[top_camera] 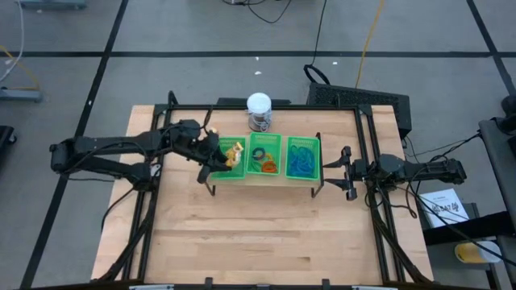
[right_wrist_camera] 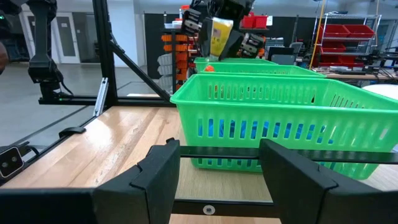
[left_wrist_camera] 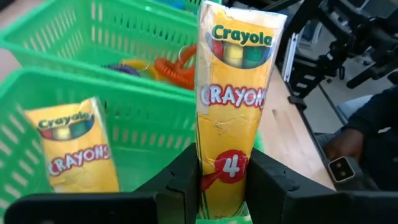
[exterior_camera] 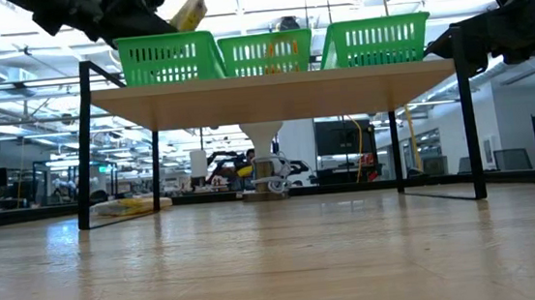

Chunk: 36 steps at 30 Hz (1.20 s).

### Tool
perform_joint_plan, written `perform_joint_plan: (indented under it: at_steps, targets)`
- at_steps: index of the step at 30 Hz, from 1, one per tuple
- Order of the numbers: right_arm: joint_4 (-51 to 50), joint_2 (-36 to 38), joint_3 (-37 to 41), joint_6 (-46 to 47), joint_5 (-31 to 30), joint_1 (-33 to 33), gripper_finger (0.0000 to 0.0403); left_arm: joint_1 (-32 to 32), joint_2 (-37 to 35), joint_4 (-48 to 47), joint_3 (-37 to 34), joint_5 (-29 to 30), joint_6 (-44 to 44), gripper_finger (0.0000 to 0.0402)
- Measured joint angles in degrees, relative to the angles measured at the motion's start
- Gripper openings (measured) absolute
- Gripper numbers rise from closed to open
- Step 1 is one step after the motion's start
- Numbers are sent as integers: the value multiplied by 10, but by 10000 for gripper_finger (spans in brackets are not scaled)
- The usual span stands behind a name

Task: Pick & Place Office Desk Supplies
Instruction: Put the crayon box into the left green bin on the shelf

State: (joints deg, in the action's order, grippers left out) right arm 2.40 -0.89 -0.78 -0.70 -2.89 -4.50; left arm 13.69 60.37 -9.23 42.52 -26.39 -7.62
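Left gripper [left_wrist_camera: 225, 186]: clamped on a slim yellow cardboard crayon box [left_wrist_camera: 235, 99] (printed "Crayola Crayons", figure 4), held upright by its lower end above the green slotted plastic basket [top_camera: 222, 171] at the left end of the row of three. A second, matching crayon box [left_wrist_camera: 76, 146] stands leaning inside that basket.

The three baskets sit side by side on a raised wooden shelf with black metal legs [exterior_camera: 272, 93], itself standing on the light wooden table [top_camera: 258, 234]. Middle basket [top_camera: 263, 171]: orange coiled ring [top_camera: 268, 167] and further small rings, colours partly unclear. Right-end basket [top_camera: 304, 173]: a heap of thin blue loops [top_camera: 302, 158].

Right gripper [right_wrist_camera: 217, 171]: fingers spread wide, nothing between them, level with the shelf edge just beside the right-end basket, not touching it.

A white-lidded round jar [top_camera: 259, 110] stands behind the baskets at the far table edge.
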Motion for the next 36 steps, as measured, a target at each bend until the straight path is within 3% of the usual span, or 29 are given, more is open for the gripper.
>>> perform_joint_plan:
  at_steps: [13, 19, 22, 36]
  targets:
    - [0, 0, 0, 0, 0, 0, 212, 0, 23, 0, 0, 3, -2, 108]
    - [0, 0, 0, 0, 0, 0, 212, 2, 23, 0, 0, 68, -41, 108]
    - [0, 0, 0, 0, 0, 0, 212, 5, 22, 0, 0, 70, -48, 113]
    - [0, 0, 0, 0, 0, 0, 212, 6, 22, 2, 0, 100, -40, 228]
